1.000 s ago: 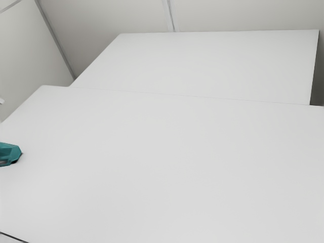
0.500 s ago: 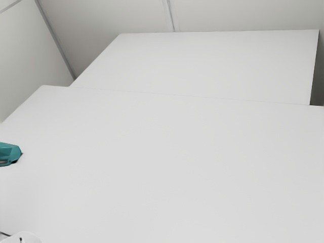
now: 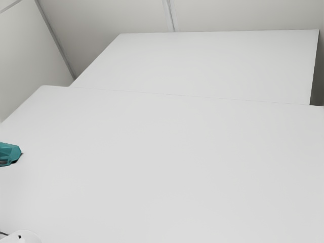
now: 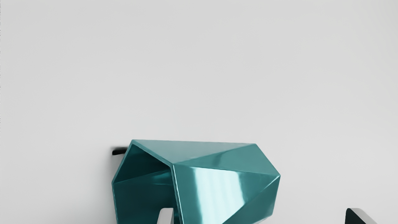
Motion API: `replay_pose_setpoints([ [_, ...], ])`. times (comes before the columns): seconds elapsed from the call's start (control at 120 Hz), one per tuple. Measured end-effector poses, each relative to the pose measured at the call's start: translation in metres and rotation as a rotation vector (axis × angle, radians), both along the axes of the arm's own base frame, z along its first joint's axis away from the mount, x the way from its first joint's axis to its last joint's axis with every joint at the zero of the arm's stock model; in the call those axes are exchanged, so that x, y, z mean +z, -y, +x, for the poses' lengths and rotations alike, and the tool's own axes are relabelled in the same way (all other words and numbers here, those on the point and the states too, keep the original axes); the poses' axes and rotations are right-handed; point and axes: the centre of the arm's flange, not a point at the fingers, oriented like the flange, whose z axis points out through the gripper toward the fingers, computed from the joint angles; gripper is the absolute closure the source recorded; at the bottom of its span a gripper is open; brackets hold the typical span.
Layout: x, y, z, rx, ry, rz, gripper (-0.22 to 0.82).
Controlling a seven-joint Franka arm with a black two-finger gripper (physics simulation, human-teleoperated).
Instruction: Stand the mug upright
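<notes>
Exterior view: white tabletop (image 3: 177, 167), plain and smooth, middle down to 6 o'clock. Second white flat surface (image 3: 212, 66) beyond it, 11 to 2 o'clock, thin seam line between them. Pale grey panel (image 3: 25, 55) at 10 o'clock, another grey panel (image 3: 101, 25) at 11, grey strip (image 3: 56, 43) running slanted between. Narrow light strip (image 3: 170, 15) at 12. Dark grey patch (image 3: 318, 83) between 2 and 3. Thin dark line (image 3: 3, 233) near 8, cord or edge, can't tell.
</notes>
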Motion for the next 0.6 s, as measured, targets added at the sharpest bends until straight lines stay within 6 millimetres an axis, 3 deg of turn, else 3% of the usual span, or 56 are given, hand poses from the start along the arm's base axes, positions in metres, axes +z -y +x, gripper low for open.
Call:
replay_pose_setpoints([
  [0.192, -0.023, -0.01, -0.011, 0.023, 0.051, -0.019, 0.0],
  [0.467, -0.038, -0.008, -0.023, 0.035, 0.122, -0.11, 0.0],
  [0.6, -0.04, -0.002, -0.019, 0.019, 0.136, -0.149, 0.0],
])
